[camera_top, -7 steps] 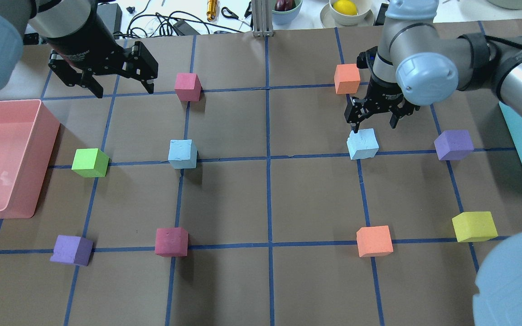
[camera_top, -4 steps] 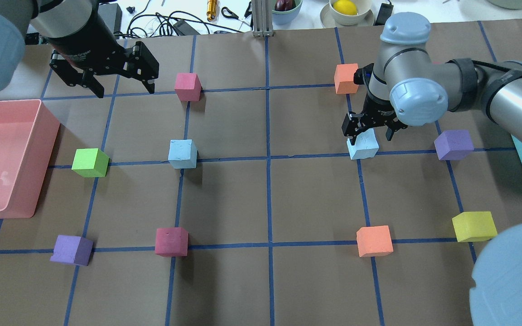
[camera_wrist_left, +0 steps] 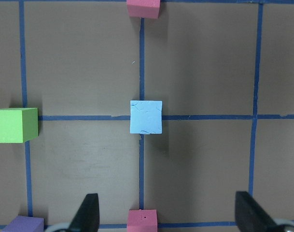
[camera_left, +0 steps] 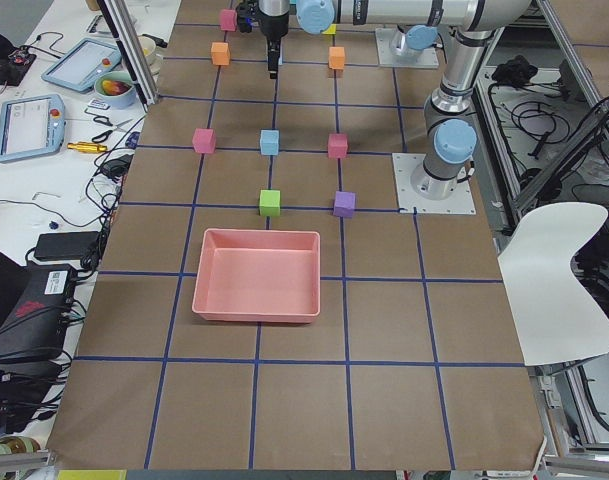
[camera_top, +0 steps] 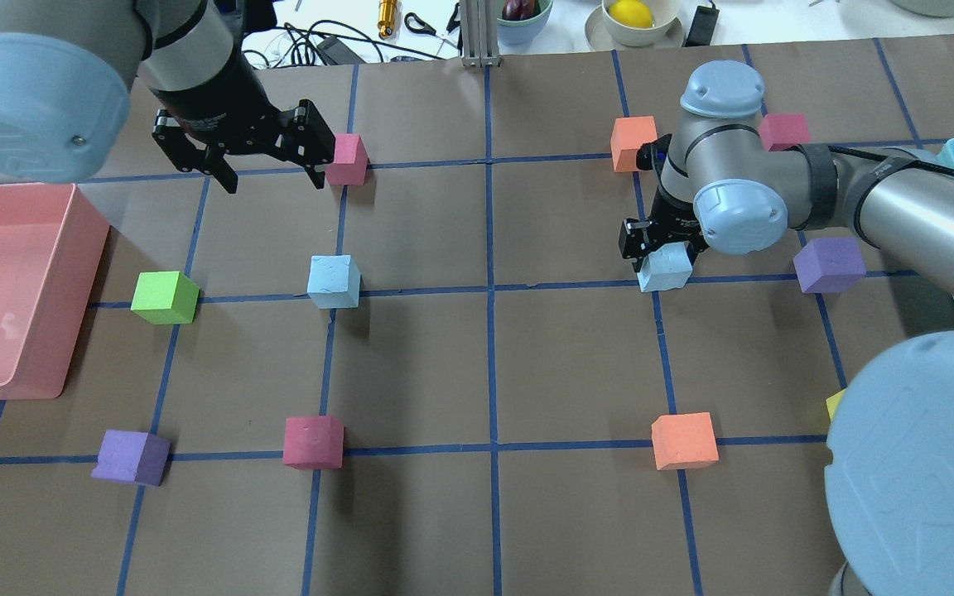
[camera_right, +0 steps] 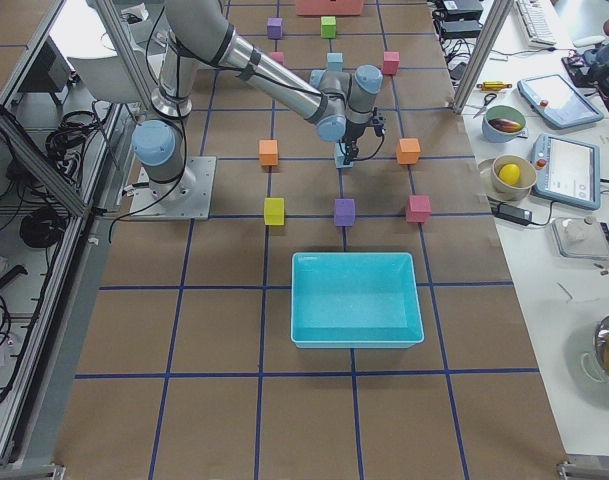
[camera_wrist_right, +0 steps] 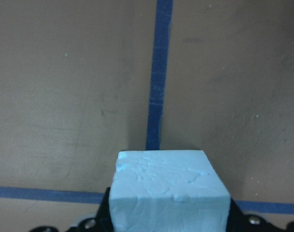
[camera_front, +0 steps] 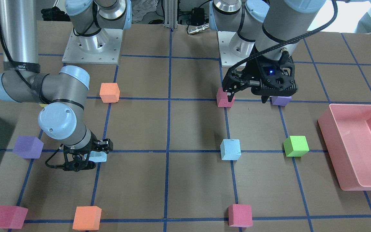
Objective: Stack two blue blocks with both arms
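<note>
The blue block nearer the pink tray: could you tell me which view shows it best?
Left wrist view: the blue block sits centred, unobstructed, seen from above. Overhead and front-facing views show it smaller, side views tiny, right wrist none.

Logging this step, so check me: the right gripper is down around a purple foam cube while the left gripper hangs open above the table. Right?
Not quite. The right gripper is down around a pale sky-blue foam cube, not a purple one; the purple foam cube sits apart beside it. The overhead exterior view shows this. The left gripper does hang open above the table.
</note>
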